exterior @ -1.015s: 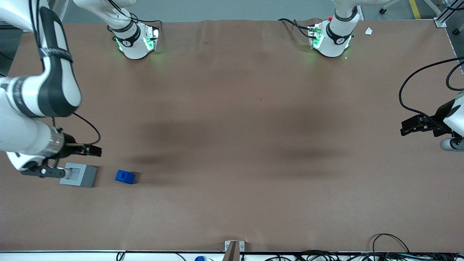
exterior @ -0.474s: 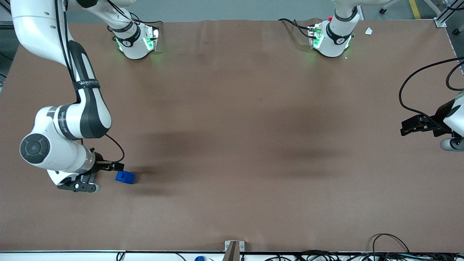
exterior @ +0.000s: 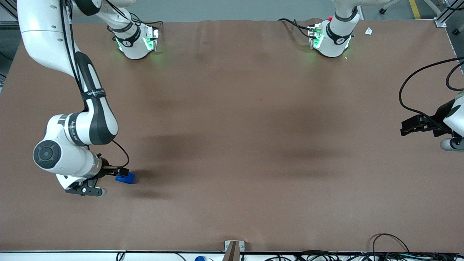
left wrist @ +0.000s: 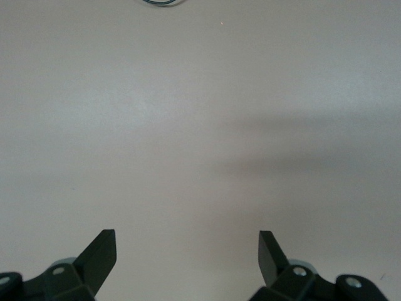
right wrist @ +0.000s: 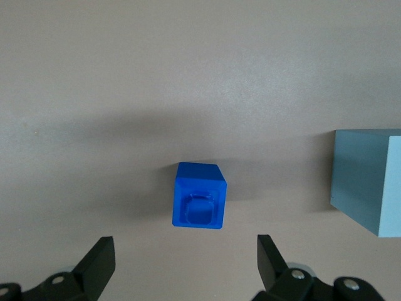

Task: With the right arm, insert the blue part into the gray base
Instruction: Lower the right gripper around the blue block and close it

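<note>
Front view: the right arm (exterior: 78, 123) covers the gray base, and its gripper (exterior: 117, 170) hangs over the blue part (exterior: 127, 178).

Most of the blue part shows past the black fingers, on the brown table (exterior: 253, 145) toward the working arm's end and near the camera edge. The table covering is creased along its upper edge, with soft dark shadows across the middle; cables trail at the rim, and gray floor shows above. Right wrist view: the gripper (right wrist: 185, 260) is spread wide, fingertips (right wrist: 100, 251) clear of the blue part (right wrist: 198, 195), which sits upright on the table with its recessed top face visible. The gray base (right wrist: 369, 179) stands apart beside it, cut off by the frame. Left wrist view: bare pale table (left wrist: 200, 125).
</note>
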